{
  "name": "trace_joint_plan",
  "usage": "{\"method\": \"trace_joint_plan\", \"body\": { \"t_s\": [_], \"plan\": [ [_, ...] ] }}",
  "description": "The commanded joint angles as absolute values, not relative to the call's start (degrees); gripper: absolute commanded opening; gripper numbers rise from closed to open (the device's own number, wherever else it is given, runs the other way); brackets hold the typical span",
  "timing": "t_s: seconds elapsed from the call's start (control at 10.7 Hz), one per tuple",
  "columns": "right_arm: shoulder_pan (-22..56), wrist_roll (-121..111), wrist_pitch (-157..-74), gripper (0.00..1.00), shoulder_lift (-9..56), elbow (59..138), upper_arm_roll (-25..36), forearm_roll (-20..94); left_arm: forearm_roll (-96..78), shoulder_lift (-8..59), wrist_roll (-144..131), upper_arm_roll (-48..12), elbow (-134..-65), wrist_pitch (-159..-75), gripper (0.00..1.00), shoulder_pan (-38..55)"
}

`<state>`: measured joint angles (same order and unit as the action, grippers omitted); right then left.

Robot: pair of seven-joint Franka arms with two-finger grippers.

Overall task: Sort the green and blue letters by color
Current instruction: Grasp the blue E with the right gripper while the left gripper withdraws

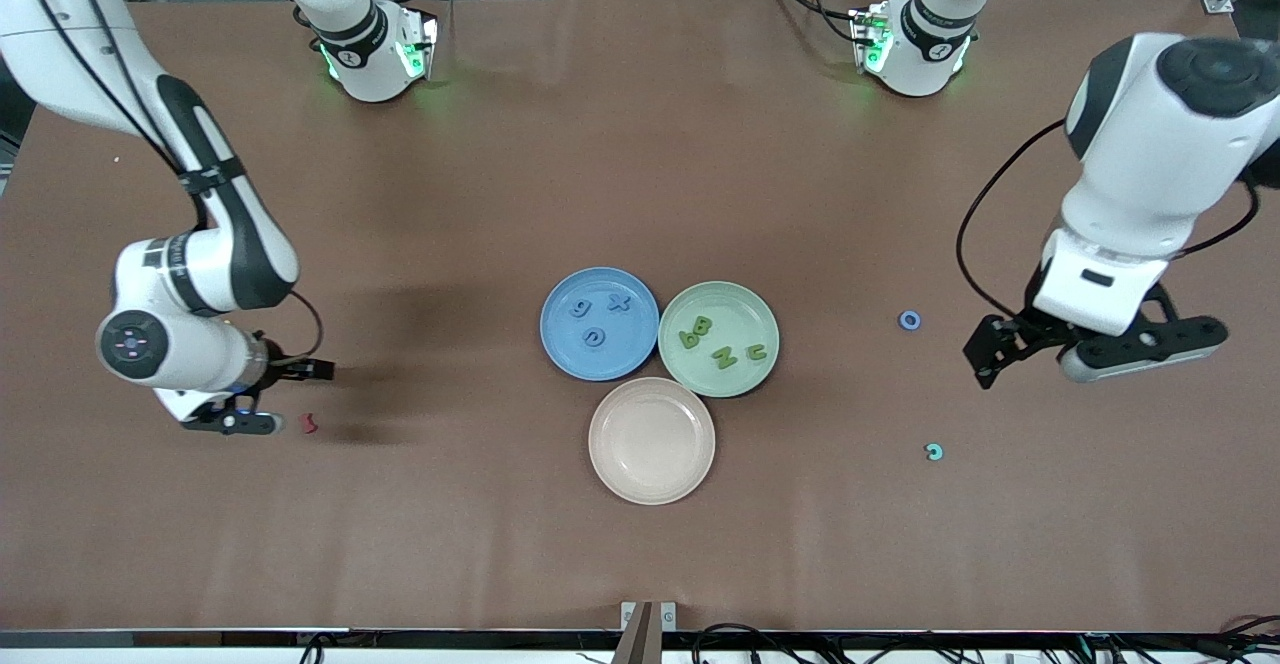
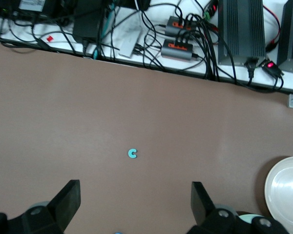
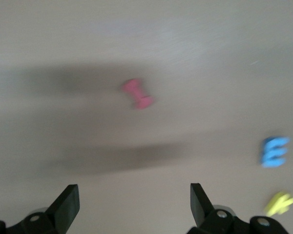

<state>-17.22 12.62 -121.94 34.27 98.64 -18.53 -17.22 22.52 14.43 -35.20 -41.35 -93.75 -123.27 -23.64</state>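
Three blue letters (image 1: 594, 338) lie in the blue plate (image 1: 560, 344). Several olive green letters (image 1: 724, 356) lie in the green plate (image 1: 745, 306) beside it. A blue ring-shaped letter (image 1: 909, 320) rests on the table toward the left arm's end. My left gripper (image 1: 985, 354) hangs open and empty just past that ring; in the left wrist view the gripper (image 2: 136, 204) has only table between its fingers. A blue E (image 3: 274, 152) shows in the right wrist view. My right gripper (image 1: 285, 399) (image 3: 134, 204) is open and empty at the right arm's end.
An empty pale pink plate (image 1: 651, 440) (image 2: 285, 187) sits nearer the front camera than the two other plates. A teal c (image 1: 934, 452) (image 2: 132, 154) lies nearer the camera than the blue ring. A dark-red squiggle (image 1: 309, 425) (image 3: 137, 93) and a yellow K (image 3: 281, 203) lie by the right gripper.
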Motion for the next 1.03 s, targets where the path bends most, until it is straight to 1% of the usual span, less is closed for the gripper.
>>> {"method": "trace_joint_plan", "body": {
  "t_s": [0.0,0.09,0.28,0.47,0.56,0.75,0.84,0.94],
  "plan": [
    [-25.5,2.0,-126.0,1.00,35.9,98.3,-19.5,-19.5,17.8,12.6,-31.3,-41.7,-88.1,-115.0,1.00,-25.6],
    [-27.8,1.3,-127.4,1.00,36.7,98.3,-19.5,-19.5,14.3,12.4,-24.9,-42.1,-87.8,-113.8,1.00,-28.5],
    [-30.9,-1.1,-131.8,1.00,38.4,98.3,-19.5,-20.1,5.7,12.0,-14.1,-41.8,-85.2,-110.1,1.00,-34.0],
    [-33.1,-5.4,-136.0,1.00,41.1,98.3,-19.1,-20.2,3.2,9.2,-10.9,-40.3,-84.8,-109.3,1.00,-33.6],
    [-33.3,-6.0,-136.7,1.00,42.1,98.4,-18.3,-20.2,3.0,8.1,-10.7,-36.4,-84.7,-107.2,1.00,-30.0],
    [-33.5,-6.0,-136.6,1.00,42.3,99.6,-17.8,-20.1,2.7,5.6,-10.7,-19.9,-84.6,-102.8,1.00,-14.2],
    [-34.0,-6.0,-136.4,1.00,42.3,99.8,-17.8,-20.1,1.0,4.2,-10.6,-14.1,-84.7,-102.1,1.00,-8.8],
    [-34.0,-6.0,-136.1,1.00,42.1,100.1,-17.8,-20.1,-1.3,3.8,-10.6,-11.1,-84.7,-101.1,1.00,-6.7]
  ]
}}
